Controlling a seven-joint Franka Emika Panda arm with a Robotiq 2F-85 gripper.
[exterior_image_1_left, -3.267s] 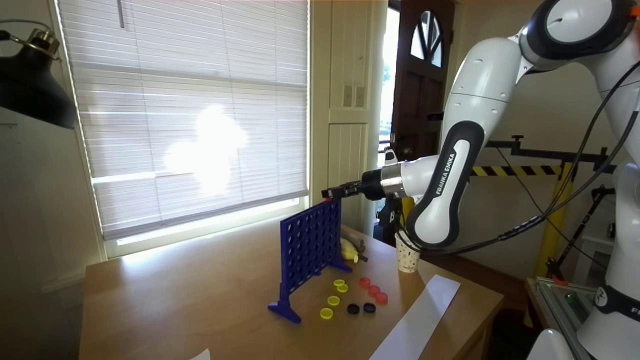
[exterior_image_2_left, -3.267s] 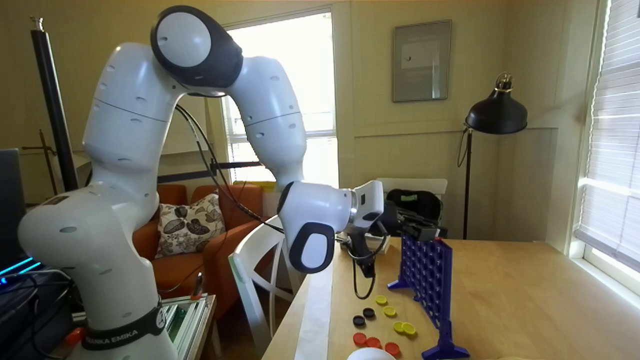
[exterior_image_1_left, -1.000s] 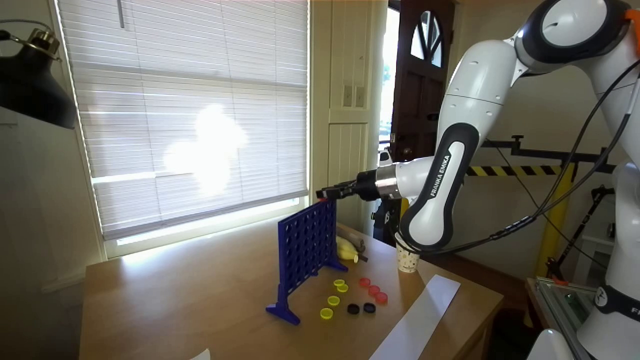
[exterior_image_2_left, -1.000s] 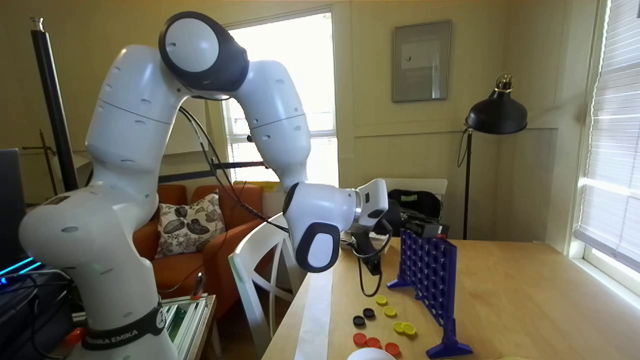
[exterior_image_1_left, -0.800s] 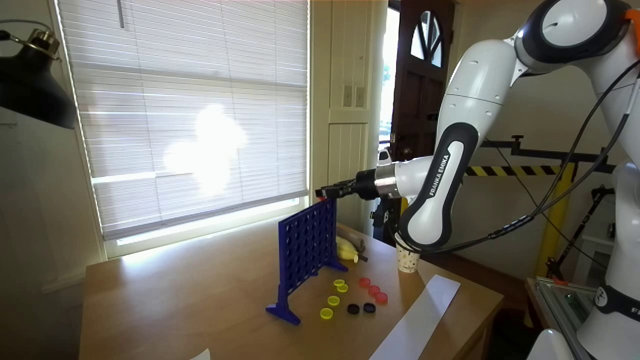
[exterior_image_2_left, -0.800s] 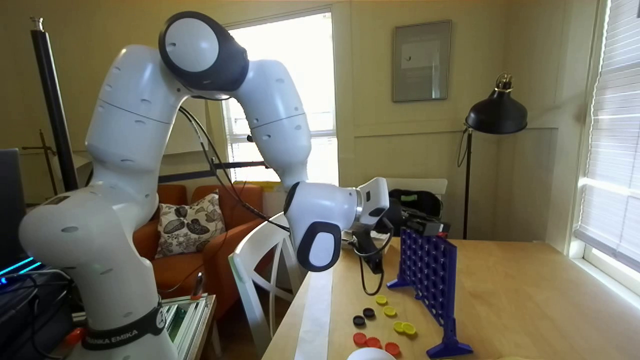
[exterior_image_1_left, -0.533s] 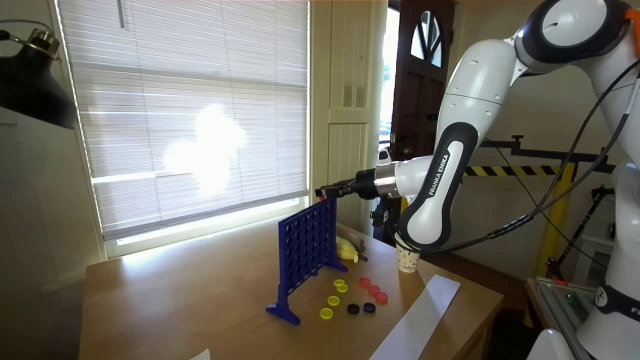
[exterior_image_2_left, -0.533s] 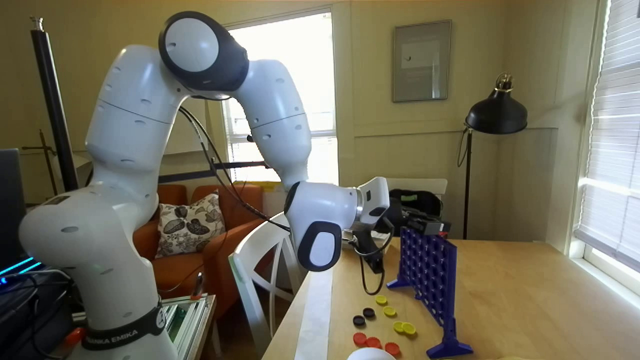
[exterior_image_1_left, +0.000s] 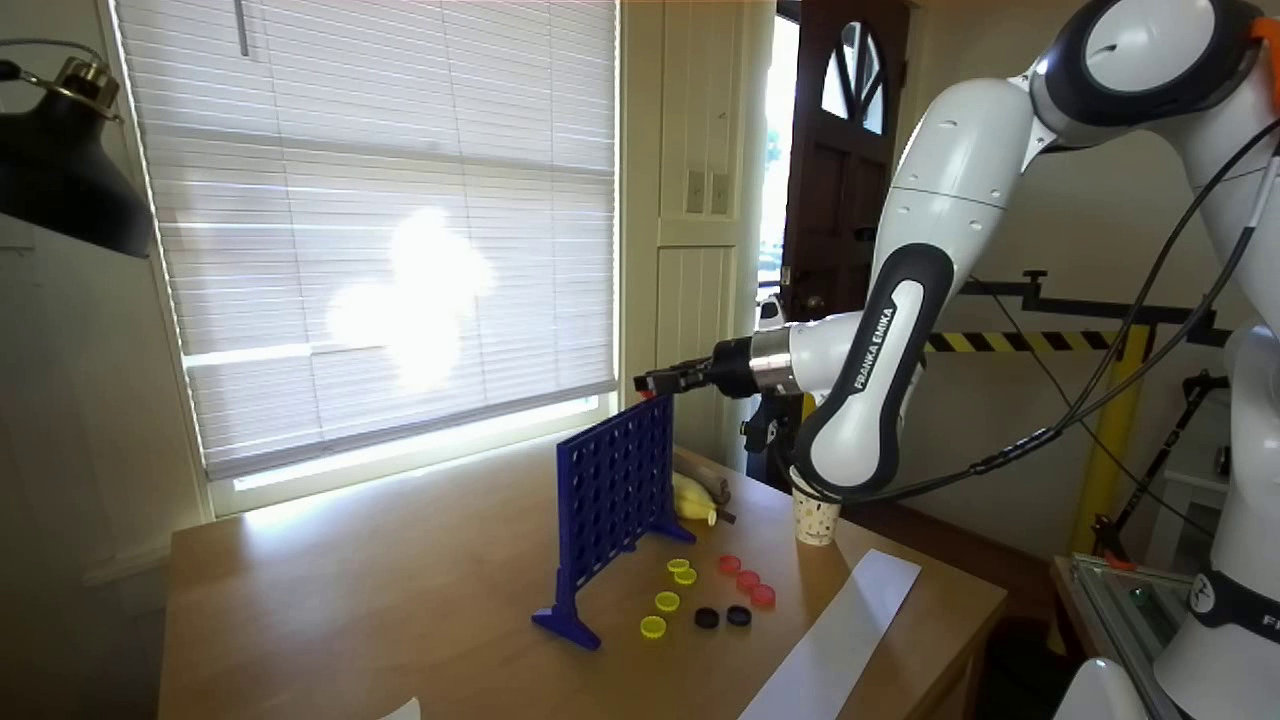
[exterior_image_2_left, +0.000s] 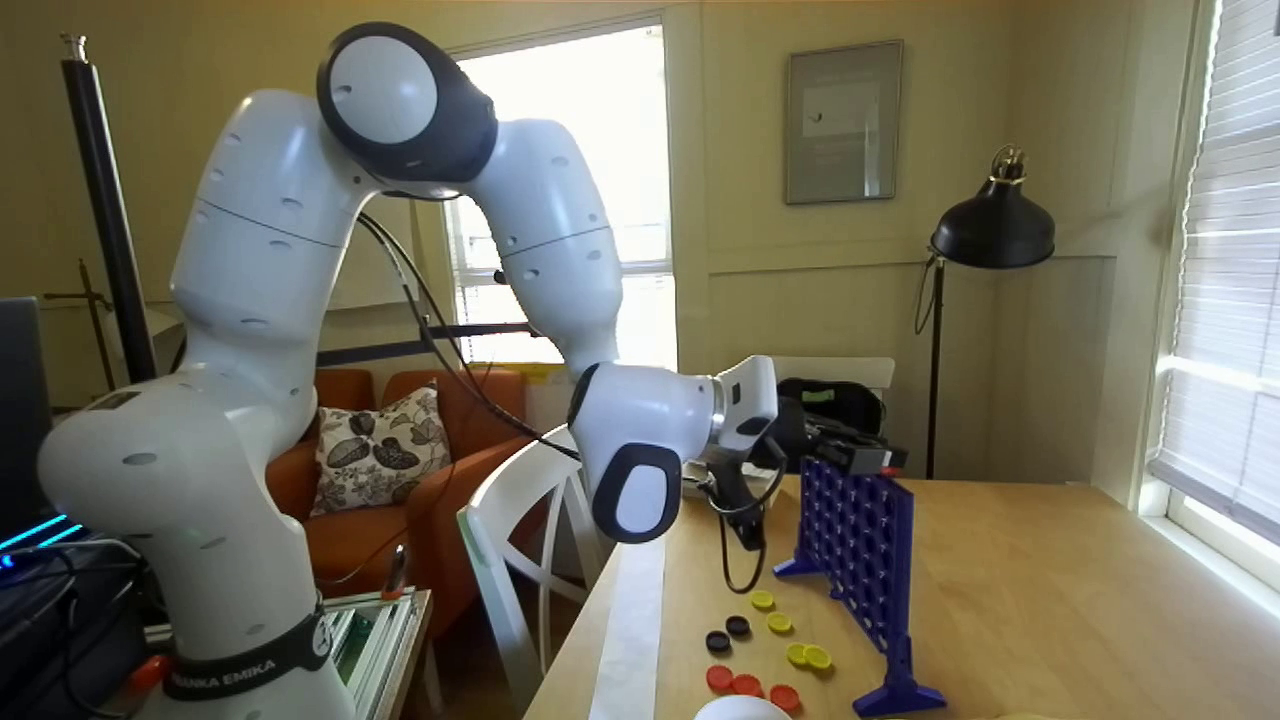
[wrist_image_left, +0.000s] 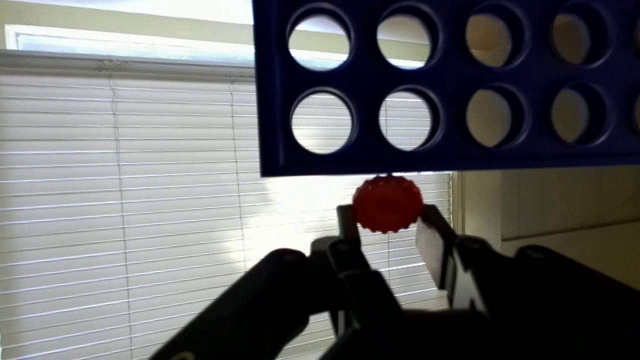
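Observation:
A red disc (wrist_image_left: 387, 204) with a ridged rim sits between the fingertips of my gripper (wrist_image_left: 388, 212), which is shut on it from both sides. In the wrist view the disc lies right by the top edge of the blue upright grid board (wrist_image_left: 360, 160), near one end; whether they touch I cannot tell. Both exterior views show the gripper (exterior_image_1_left: 645, 383) reaching level over one top corner of the board (exterior_image_1_left: 612, 490), with a sliver of the red disc (exterior_image_2_left: 890, 471) below the fingertips. The board stands on its feet on the table.
Yellow discs (exterior_image_1_left: 653, 627), red discs (exterior_image_1_left: 748, 580) and black discs (exterior_image_1_left: 738, 616) lie on the table beside the board. A speckled cup (exterior_image_1_left: 816, 515) stands under the forearm. Something yellow (exterior_image_1_left: 692, 500) lies behind the board. A white strip (exterior_image_1_left: 835, 635) runs along the table.
Compared with about three seconds ago, the gripper has moved slightly further over the board and the board has shifted a little the same way. In the last second the gripper moved slightly at the same height.

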